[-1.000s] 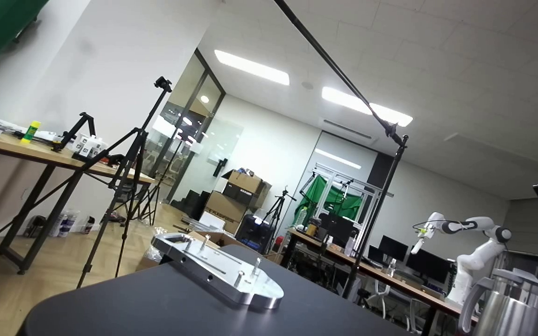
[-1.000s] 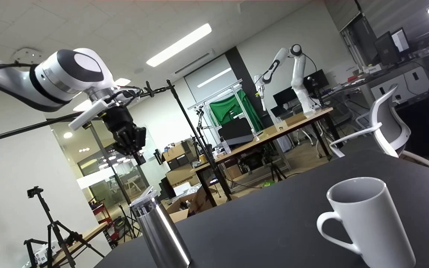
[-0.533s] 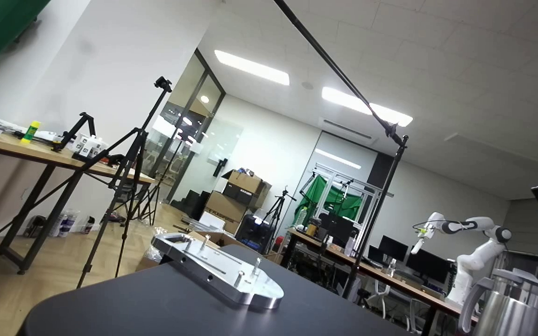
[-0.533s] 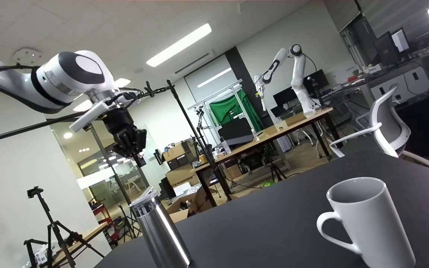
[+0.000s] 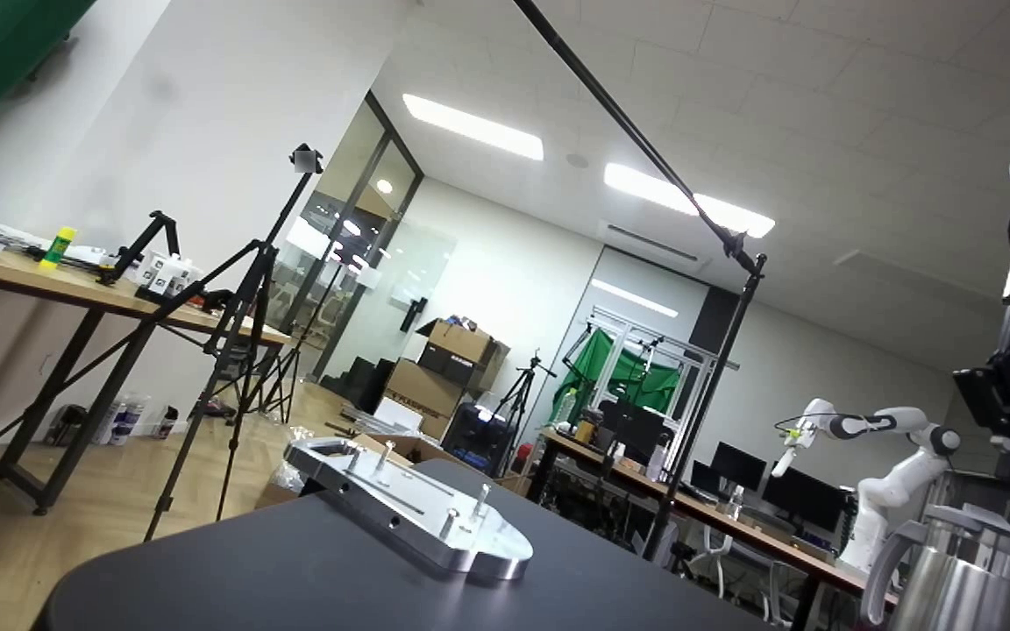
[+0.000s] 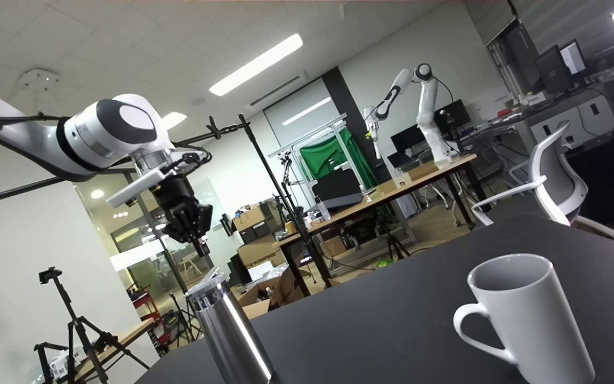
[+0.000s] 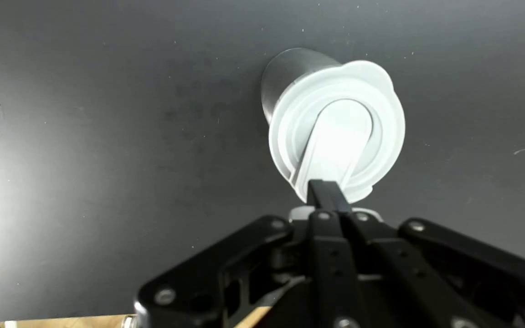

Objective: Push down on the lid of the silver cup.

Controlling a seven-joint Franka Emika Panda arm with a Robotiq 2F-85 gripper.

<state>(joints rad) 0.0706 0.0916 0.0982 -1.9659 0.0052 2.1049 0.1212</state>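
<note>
**Gripper (image 6: pixel 201 247) above the silver jug (image 6: pixel 236 336)**

Left to right in an exterior view, we see a pegged metal plate (image 5: pixel 413 508) by the left edge of the black table (image 5: pixel 268 583), a cardboard box (image 5: pixel 422 384), and the jug. Any lettering is too small for us. The gripper, fingers closed together, is above the jug's lid (image 7: pixel 340 130), apart from it. In the wrist view the jug stands in from the table's bottom edge. In an exterior view a white mug (image 6: pixel 531 320) is right of the jug, before the table's far corner.
</note>
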